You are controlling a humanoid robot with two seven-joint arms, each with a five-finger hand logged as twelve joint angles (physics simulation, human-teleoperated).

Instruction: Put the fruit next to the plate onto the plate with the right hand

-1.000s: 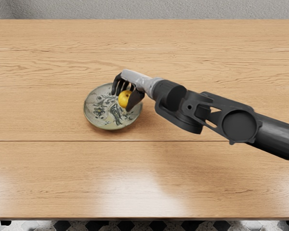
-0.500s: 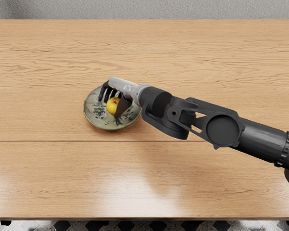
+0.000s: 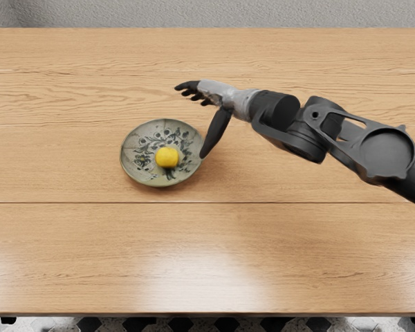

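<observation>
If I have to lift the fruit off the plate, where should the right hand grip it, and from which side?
Grip the fruit across its middle, fingertips on opposite sides, coming down from above and slightly from the right, where the open right hand hovers. The fruit is small and round and lies near the centre of the plate, so the rim would likely block a low sideways reach.

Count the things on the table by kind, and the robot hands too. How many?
yellow fruit: 1
plate: 1
robot hand: 1
Total: 3
</observation>
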